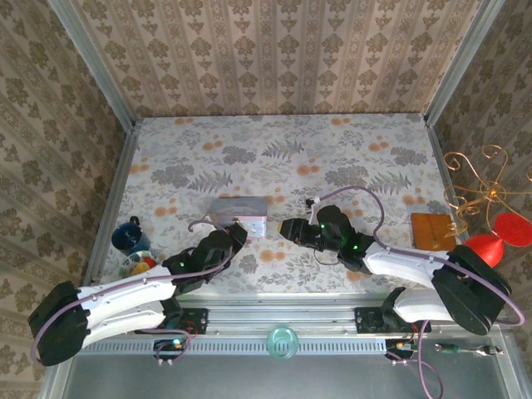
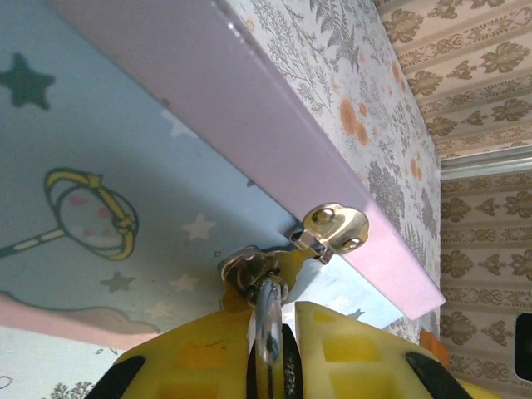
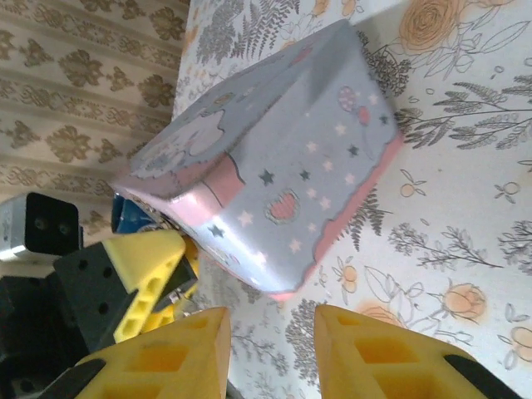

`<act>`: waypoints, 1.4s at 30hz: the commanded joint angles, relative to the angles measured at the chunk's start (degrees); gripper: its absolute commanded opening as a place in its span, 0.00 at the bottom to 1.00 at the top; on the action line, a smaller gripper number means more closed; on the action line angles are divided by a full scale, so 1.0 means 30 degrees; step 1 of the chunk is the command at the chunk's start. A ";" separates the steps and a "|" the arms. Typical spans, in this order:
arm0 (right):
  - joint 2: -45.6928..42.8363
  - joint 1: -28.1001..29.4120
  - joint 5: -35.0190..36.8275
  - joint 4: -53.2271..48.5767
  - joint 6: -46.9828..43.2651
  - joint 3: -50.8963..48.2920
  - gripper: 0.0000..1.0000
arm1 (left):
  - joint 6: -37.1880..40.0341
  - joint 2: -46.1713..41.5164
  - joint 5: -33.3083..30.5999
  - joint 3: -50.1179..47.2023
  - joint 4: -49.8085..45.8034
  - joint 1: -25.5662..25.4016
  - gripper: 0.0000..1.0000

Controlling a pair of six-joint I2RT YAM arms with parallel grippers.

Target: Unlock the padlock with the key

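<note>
This is a robotics lab bench dressed up to look homely. In the overhead view, the wallpaper (image 1: 274,50) across the top and both sides hangs on flat panels held by bare metal posts (image 1: 91,60). They form a small open booth around a table (image 1: 349,141) covered in a leaf-and-flower print. Along the bottom edge runs a metal rail (image 1: 274,314). Bolted beside it are a left arm (image 1: 125,301) at lower left and a right arm (image 1: 416,264) at lower right, both with cables trailing. Household bits sit at the edges: a blue mug (image 1: 130,237) at left and a gold wire ornament (image 1: 478,187) at right.
</note>
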 commanded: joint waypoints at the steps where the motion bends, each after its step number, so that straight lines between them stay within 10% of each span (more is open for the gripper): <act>1: -0.0744 0.0128 0.1001 -0.2507 -0.3483 0.0398 0.34 | 0.0725 -0.0335 -0.0461 0.0234 -0.0875 0.0303 0.00; 16: -0.2901 0.3717 0.5058 0.0990 -1.7010 -0.1799 0.32 | 0.2113 0.3925 0.3634 0.3308 0.0846 0.0653 0.00; 42: 0.3705 0.4388 0.4111 0.9352 -2.0608 -0.2343 0.32 | 0.2697 0.6775 0.5186 0.5347 0.1312 -0.0120 0.00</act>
